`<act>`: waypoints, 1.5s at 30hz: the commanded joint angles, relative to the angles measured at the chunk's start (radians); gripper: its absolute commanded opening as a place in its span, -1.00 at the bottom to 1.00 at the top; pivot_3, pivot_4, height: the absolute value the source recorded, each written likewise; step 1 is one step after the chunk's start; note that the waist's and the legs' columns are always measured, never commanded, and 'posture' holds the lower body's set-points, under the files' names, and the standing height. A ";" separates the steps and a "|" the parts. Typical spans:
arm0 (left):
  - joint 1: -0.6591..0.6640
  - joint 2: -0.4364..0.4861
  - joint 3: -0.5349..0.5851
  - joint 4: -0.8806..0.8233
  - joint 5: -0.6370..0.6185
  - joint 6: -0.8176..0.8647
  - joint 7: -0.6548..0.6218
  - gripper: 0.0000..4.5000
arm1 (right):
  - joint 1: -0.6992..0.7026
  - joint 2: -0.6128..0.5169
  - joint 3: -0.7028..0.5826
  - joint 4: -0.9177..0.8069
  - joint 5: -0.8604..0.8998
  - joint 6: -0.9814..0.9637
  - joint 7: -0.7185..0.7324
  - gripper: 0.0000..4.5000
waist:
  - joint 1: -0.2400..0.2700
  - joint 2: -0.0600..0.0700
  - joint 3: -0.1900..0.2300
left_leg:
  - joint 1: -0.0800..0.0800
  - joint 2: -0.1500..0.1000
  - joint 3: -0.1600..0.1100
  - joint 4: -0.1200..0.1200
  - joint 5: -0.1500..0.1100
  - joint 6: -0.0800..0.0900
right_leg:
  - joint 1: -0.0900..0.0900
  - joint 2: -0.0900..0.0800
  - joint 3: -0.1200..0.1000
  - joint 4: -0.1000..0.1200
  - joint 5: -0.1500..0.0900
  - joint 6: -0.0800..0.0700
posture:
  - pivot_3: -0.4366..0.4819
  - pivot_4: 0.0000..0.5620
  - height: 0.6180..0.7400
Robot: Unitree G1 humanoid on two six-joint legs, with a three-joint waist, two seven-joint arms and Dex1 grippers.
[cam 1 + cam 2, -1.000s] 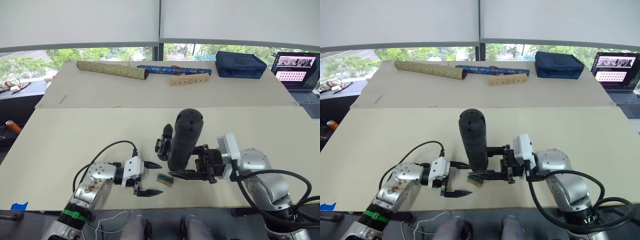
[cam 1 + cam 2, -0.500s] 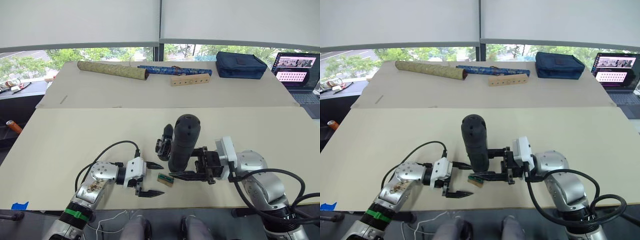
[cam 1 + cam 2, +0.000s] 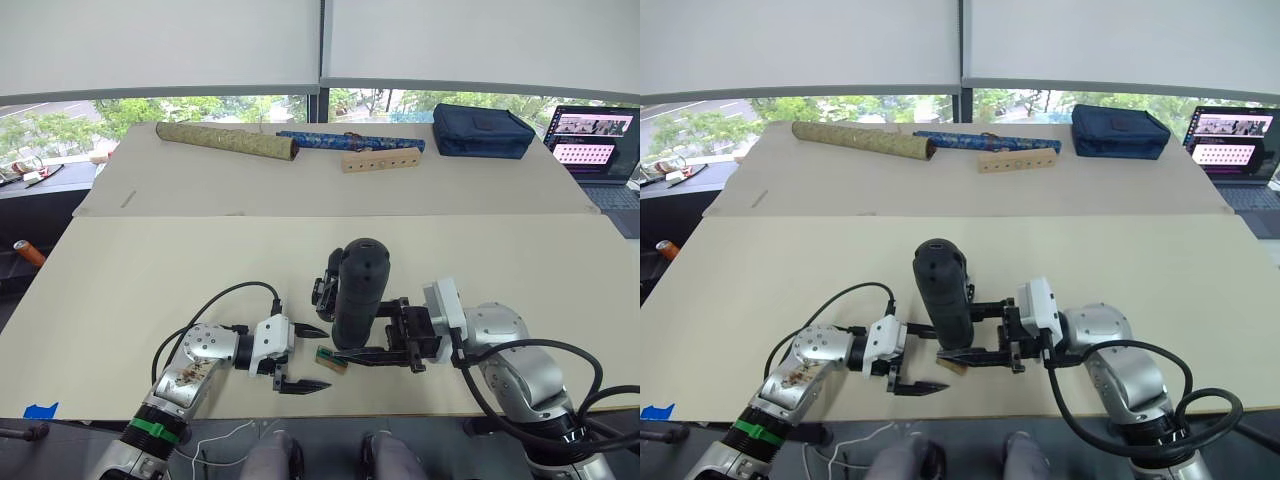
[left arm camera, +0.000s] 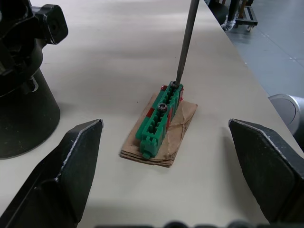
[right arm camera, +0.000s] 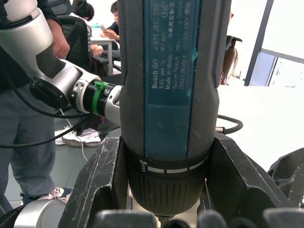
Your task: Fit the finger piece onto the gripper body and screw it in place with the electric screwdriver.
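Right gripper (image 3: 375, 333) clamping electric screwdriver (image 3: 357, 290) upright near table's (image 3: 150, 260) near edge, metal bit touching screw on green-and-tan block (image 4: 161, 124). Left gripper (image 3: 303, 358) resting just left of block, fingers spread apart, gripping nothing. Gripper body (image 3: 325, 285) sitting just behind screwdriver.

electric screwdriver (image 3: 358, 290) upright between both grippers, bit on the screw block (image 4: 160, 121), gripper body (image 3: 325, 285) just behind

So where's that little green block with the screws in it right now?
The green block lies on the near table between the open left gripper and the right gripper, with the electric screwdriver bit resting on one of its screws.
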 commanded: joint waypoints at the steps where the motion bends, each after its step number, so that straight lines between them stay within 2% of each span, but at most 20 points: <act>1: 0.029 -0.002 -0.040 -0.001 0.013 0.019 -0.002 1.00 | -0.013 0.002 -0.014 -0.027 0.011 -0.038 0.001 -0.16 | 0.000 0.000 0.000 | 0.000 0.000 0.000 0.000 0.000 0.000 | 0.000 0.000 0.000 0.000 0.000 0.000 | -0.05 -0.47 1.00; 45: 0.046 -0.003 -0.036 0.017 0.016 0.014 0.011 1.00 | -0.016 0.003 -0.005 -0.018 0.005 -0.037 -0.002 -0.16 | -0.002 0.000 0.000 | 0.000 0.000 0.000 -0.001 -0.001 0.001 | 0.001 0.000 0.000 -0.004 0.000 0.000 | -0.05 -0.47 1.00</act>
